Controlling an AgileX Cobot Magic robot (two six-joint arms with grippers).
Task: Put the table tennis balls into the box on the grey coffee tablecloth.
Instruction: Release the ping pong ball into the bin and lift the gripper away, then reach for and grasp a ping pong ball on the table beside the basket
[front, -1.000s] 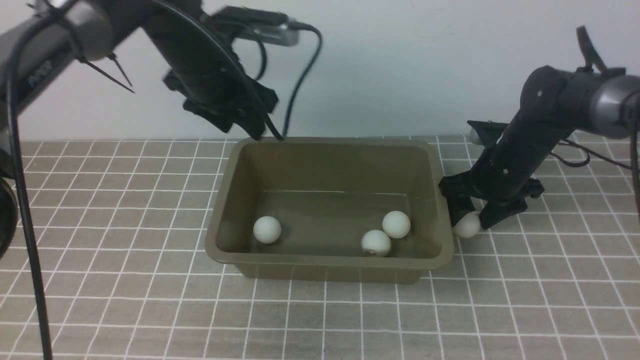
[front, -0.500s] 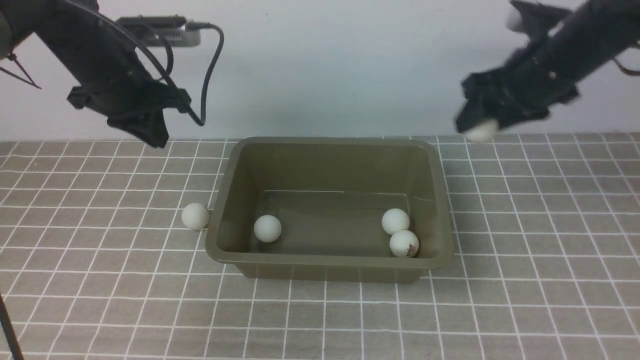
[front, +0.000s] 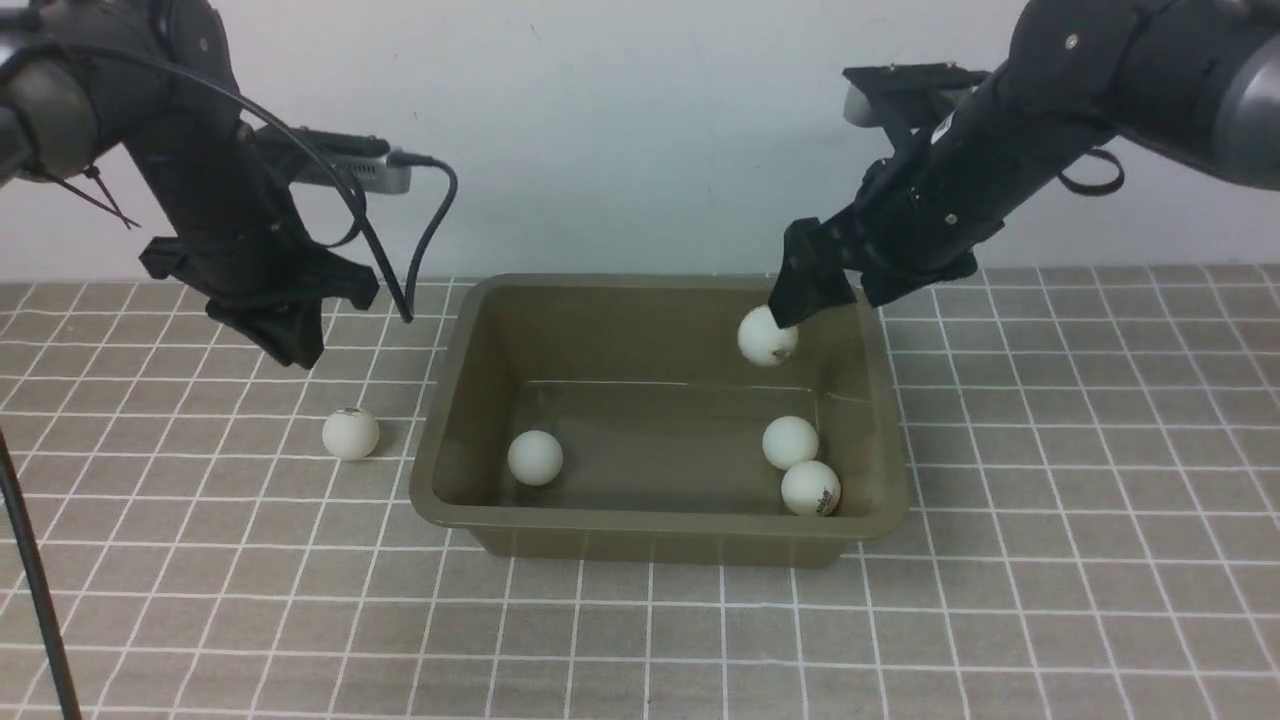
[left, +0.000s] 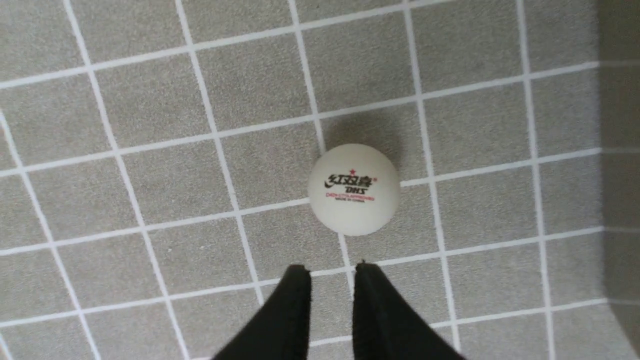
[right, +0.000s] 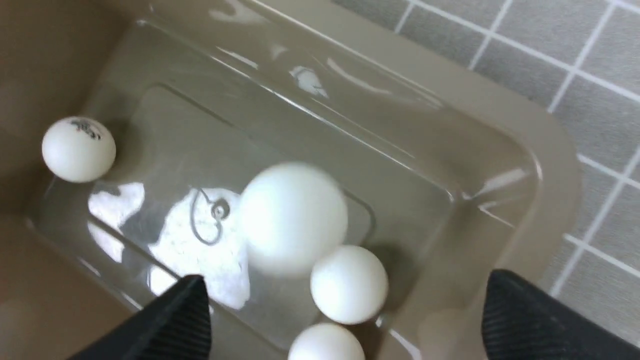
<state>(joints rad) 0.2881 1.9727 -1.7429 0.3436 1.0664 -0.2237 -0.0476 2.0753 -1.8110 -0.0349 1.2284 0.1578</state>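
The right gripper (right: 345, 279) has its fingers wide apart. A blurred ball (right: 292, 217) hangs free between them over the box (front: 660, 525), where three balls (front: 535, 458) lie. The left gripper (left: 332, 272), fingers almost together, holds nothing. A logo ball (left: 354, 189) sits just beyond them on the grey coffee tablecloth (front: 1050, 560), left of the box.

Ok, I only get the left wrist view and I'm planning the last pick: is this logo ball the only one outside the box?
Observer: Yes. The front view shows just that logo ball on the tablecloth, to the left of the box.
Operator: How many are inside?
Observer: Three on its floor: a lone ball on the left side, and a plain ball and a printed ball together on the right.
Operator: And the right arm?
Observer: The right gripper is open over the box, with a fourth ball in mid-air beneath it.
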